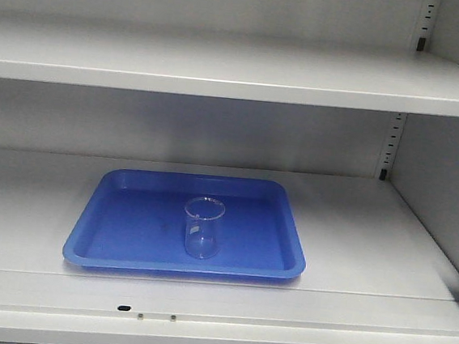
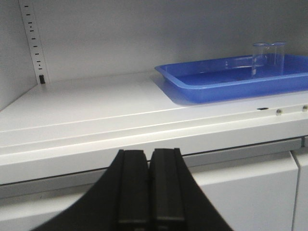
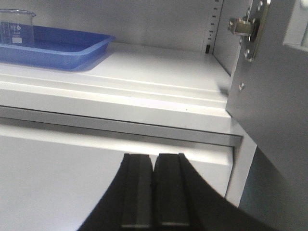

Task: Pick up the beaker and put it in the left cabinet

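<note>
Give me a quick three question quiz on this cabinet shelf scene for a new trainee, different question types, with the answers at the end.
1. True or false: the small clear glass beaker stands upright inside the shallow blue plastic tray.
2. Multiple choice: the jaws of the left gripper and right gripper are A) both shut and empty, B) both open, C) one holding the beaker.
3. Fill in: the tray rests on a flat light-grey cabinet ____.

Key: 1 true; 2 A; 3 shelf.
</note>
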{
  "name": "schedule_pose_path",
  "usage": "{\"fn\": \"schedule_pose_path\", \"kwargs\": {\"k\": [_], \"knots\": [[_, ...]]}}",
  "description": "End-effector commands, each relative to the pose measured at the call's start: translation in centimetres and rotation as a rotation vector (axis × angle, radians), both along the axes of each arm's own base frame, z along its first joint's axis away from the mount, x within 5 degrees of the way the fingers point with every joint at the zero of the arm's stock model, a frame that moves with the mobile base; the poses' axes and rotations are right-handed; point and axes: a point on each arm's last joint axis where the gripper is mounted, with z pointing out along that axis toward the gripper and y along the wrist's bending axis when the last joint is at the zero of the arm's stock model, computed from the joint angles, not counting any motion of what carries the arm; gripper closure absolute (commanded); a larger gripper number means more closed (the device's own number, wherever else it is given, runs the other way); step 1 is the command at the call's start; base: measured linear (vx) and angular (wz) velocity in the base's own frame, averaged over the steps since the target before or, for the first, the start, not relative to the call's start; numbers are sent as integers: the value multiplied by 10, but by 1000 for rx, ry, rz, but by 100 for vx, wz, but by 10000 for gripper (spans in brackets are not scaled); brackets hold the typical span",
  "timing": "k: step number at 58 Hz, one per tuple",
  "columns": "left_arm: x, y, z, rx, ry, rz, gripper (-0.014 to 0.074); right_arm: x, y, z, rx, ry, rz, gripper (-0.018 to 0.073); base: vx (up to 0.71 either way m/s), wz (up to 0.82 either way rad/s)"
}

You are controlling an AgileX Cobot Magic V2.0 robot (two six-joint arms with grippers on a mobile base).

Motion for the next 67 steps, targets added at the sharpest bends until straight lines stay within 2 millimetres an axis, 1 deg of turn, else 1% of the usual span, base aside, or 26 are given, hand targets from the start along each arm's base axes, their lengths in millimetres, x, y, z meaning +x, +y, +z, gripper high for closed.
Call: {"fn": "schedule_pose_path", "kwargs": {"k": [1,8,67], "knots": [[-1,0,3,-21,-84,1,595,-1,-1,6,51,-88,-9,569,0,0],[-1,0,3,-21,-84,1,595,-1,-1,4,60,-62,-10,568,0,0],[-1,0,3,-21,-84,1,595,-1,-1,4,58,-66,-10,568,0,0]]}}
